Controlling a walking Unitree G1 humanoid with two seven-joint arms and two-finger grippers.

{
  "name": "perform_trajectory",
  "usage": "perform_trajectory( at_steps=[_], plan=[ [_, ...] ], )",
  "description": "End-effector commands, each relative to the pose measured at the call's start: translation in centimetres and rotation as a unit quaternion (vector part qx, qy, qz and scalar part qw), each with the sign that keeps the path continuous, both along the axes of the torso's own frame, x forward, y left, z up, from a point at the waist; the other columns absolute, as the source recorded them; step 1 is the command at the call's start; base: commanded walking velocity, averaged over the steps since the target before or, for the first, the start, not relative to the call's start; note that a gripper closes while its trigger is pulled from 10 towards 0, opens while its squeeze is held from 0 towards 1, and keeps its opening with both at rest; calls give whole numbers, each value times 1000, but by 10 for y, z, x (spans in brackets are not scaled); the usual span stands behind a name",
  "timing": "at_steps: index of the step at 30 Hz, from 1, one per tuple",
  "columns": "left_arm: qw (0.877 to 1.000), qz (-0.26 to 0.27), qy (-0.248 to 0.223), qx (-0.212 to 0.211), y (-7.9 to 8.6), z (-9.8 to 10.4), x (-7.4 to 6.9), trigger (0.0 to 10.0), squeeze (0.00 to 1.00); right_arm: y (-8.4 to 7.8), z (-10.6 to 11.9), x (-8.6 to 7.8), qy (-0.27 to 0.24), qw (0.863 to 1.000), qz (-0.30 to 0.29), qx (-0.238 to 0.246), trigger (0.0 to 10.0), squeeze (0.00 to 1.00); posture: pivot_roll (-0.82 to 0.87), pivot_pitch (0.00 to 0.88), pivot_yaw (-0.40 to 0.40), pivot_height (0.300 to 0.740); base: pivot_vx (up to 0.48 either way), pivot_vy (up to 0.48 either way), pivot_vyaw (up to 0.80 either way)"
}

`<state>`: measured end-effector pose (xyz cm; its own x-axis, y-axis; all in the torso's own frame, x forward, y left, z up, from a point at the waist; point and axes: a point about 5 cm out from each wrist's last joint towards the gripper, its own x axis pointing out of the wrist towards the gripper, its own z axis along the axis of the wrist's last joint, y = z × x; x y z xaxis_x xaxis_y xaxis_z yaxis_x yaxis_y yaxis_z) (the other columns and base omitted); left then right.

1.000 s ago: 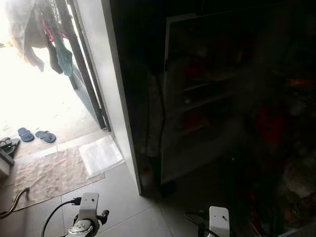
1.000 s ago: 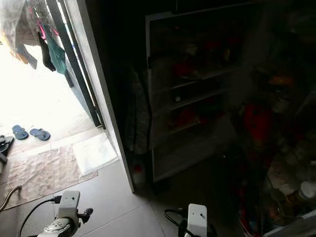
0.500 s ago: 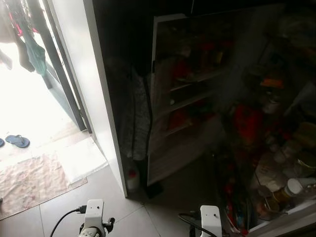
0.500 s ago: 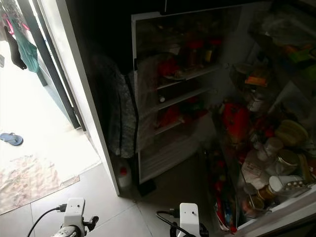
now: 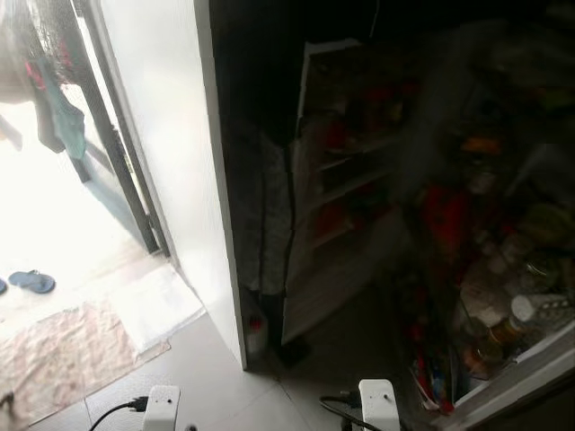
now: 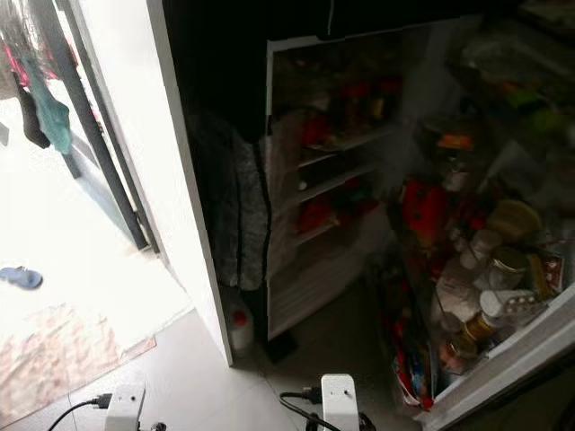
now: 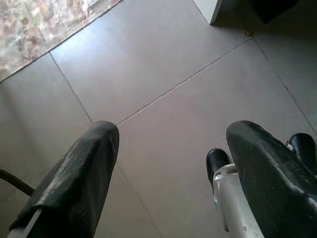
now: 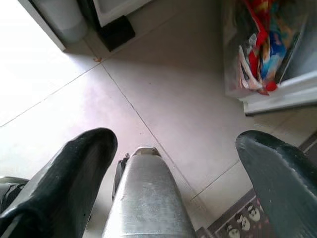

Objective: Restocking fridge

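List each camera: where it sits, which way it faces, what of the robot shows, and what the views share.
Left eye view: on the head, looking forward and down at the open fridge and bright doorway; both wrists at the bottom edge.
Right eye view: same head, same scene; fridge door shelves show clearer.
Left wrist view: looks down along the open left gripper at floor tiles.
Right wrist view: looks down along the open right gripper at floor and the door's bottom shelf.
Shared: both wrist views show the tiled floor; both eye views show the fridge.
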<state>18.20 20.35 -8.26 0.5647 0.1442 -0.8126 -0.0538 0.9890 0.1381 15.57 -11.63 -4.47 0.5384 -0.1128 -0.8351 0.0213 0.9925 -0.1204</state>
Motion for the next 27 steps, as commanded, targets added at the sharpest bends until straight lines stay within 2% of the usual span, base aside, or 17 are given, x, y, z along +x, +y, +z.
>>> perform_trajectory(
  at_steps=[1,4,11,27],
  plan=[
    [1000,-16,-11,-6,-9,3,9,10000,0,17,2,0,0,1000,-6,24,10000,0,-209,0,28,740,0,0,-744],
    [1000,-21,-18,2,-2,6,13,10000,0,23,5,1,-6,1000,-10,29,10000,0,-205,0,42,740,0,0,-585],
    [1000,-24,-16,11,3,8,14,10000,0,28,7,2,-10,999,-21,28,10000,0,-208,0,59,740,0,0,-244],
    [1000,-20,-12,3,5,7,12,10000,0,30,11,4,-27,998,-40,31,10000,0,-209,0,62,740,0,0,0]
  ],
)
